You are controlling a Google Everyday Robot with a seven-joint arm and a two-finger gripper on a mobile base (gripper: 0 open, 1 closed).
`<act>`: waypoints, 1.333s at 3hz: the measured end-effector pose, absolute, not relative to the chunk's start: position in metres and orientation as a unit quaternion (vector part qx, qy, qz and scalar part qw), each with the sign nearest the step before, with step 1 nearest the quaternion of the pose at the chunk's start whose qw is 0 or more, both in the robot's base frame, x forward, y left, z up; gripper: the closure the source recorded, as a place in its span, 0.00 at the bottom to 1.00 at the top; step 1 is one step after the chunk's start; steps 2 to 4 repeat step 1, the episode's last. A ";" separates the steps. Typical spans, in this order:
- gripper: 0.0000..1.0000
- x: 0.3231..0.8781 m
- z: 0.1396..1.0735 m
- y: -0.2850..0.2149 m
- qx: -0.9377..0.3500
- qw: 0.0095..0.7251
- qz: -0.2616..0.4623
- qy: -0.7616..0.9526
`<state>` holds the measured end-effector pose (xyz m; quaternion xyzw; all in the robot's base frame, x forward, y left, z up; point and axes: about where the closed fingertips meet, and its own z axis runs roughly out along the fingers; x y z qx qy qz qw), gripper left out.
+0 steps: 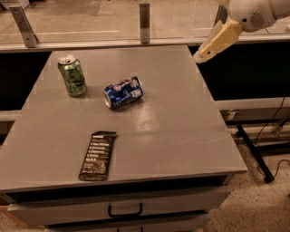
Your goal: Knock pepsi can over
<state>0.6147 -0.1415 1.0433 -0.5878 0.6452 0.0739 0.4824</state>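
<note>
Near the middle of the table point(181, 136), a little toward its back edge, the pepsi can point(123, 92) is lying on its side. Its blue wall with white and red markings is facing up, and one silver end is pointing toward the table's front left. Nothing is touching it.

At the table's back left, a green can point(71, 76) is standing upright, near the pepsi can but apart from it. Toward the table's front edge, left of centre, a dark bar point(97, 155) in its wrapper is lying flat, its long side running from front to back.

Above the table's back right corner, the gripper point(216, 40) is hanging in the air, well apart from the pepsi can and touching nothing. Its cream part is slanting down toward the table's right edge, while the white arm point(251, 11) is reaching in from beyond that side. Whether the gripper is open or closed I cannot tell.

Under the table's front edge, a drawer handle point(124, 210) is showing.
</note>
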 end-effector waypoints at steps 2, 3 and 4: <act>0.00 0.617 1.101 -0.167 -0.579 0.474 -0.043 0.662; 0.00 0.617 1.101 -0.167 -0.579 0.474 -0.043 0.662; 0.00 0.617 1.101 -0.167 -0.579 0.474 -0.043 0.662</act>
